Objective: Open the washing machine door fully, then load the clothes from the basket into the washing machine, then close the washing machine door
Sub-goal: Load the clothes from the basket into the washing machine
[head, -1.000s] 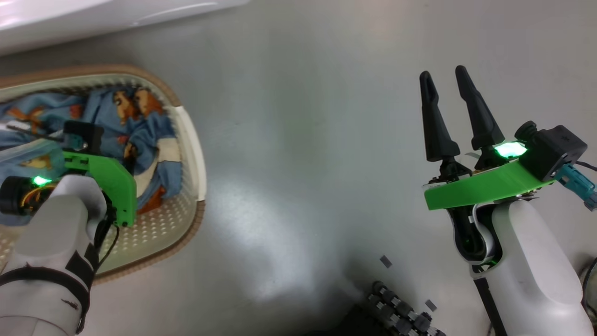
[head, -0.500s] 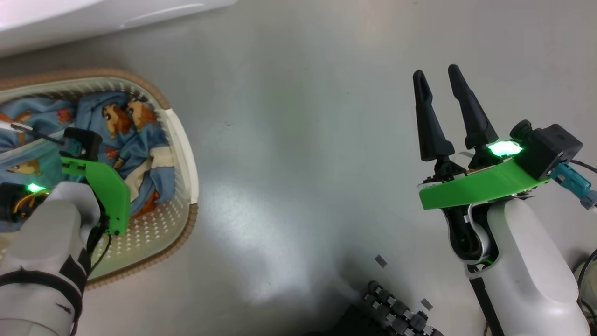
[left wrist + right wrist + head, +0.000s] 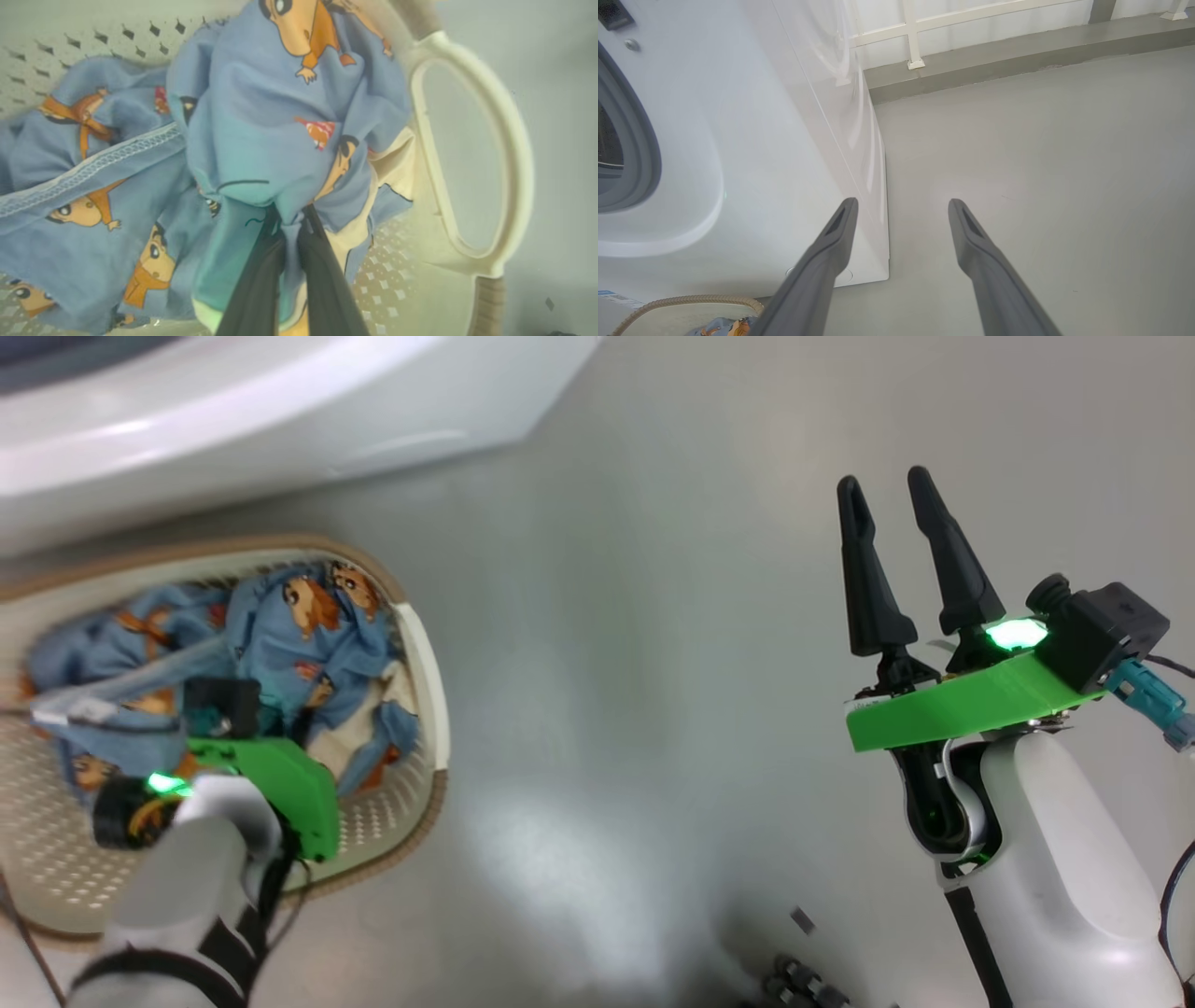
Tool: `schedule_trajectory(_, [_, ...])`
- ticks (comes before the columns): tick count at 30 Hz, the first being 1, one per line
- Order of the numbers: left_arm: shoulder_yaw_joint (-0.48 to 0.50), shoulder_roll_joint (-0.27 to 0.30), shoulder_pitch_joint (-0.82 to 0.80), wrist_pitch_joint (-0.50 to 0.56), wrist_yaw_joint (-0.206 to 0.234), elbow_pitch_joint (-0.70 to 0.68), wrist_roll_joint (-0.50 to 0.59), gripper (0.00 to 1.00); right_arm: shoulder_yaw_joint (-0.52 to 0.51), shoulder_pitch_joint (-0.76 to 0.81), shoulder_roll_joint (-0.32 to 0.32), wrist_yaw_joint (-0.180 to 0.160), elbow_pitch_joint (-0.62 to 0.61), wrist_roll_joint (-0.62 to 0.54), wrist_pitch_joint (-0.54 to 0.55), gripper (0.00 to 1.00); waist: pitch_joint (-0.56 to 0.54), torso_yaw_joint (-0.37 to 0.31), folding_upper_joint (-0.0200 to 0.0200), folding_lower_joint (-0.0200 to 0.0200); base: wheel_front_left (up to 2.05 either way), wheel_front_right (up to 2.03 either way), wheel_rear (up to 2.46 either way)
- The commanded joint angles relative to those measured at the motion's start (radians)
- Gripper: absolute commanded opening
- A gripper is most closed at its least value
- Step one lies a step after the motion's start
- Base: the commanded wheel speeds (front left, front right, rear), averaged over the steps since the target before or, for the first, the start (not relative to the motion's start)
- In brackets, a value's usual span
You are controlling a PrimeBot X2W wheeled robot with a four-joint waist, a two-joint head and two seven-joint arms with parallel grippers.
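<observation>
Pinching one bunch of clothes, the left gripper hangs over one basket.

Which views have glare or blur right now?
Head view: basket and clothes smeared, glare patch on floor. Left wrist view: nearest folds soft, tinted green. Right wrist view: sharp, reflections streak the washing machine side.

Light blue clothes, orange-brown cartoon print; cream basket, brown rim.

Grey floor runs to a raised kerb under white railing.
</observation>
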Motion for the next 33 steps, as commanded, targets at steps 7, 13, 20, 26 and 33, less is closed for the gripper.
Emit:
schedule_trajectory(7, [0.005, -0.012, 0.126, -0.087, -0.003, -0.113, -0.096, 0.0, 0.01, 0.067, -0.032, 0.006, 0.011, -0.01, -0.008, 1.0, -0.206, 0.095, 0.0, 0.0, 0.0, 0.0, 0.0])
schedule_trajectory(13, [-0.009, -0.006, 0.19, -0.131, -0.003, -0.193, -0.158, 0.0, 0.008, 0.098, -0.054, 0.006, 0.031, -0.002, -0.008, 1.0, -0.309, 0.138, 0.0, 0.0, 0.0, 0.0, 0.0])
schedule_trajectory(20, [0.013, 0.003, 0.264, -0.156, -0.003, -0.29, -0.2, 0.0, 0.003, 0.136, -0.081, 0.006, 0.057, 0.008, -0.008, 1.0, -0.425, 0.189, 0.0, 0.0, 0.0, 0.0, 0.0])
schedule_trajectory(26, [0.086, 0.021, 0.334, -0.158, 0.024, -0.429, -0.17, 0.0, 0.003, 0.169, -0.1, 0.006, 0.07, 0.014, -0.008, 1.0, -0.501, 0.225, 0.0, 0.0, 0.0, 0.0, 0.0])
schedule_trajectory(33, [0.175, 0.033, 0.457, -0.159, 0.093, -0.619, -0.086, 0.0, 0.005, 0.213, -0.122, 0.006, 0.09, 0.023, -0.008, 1.0, -0.582, 0.259, 0.0, 0.0, 0.0, 0.0, 0.0])
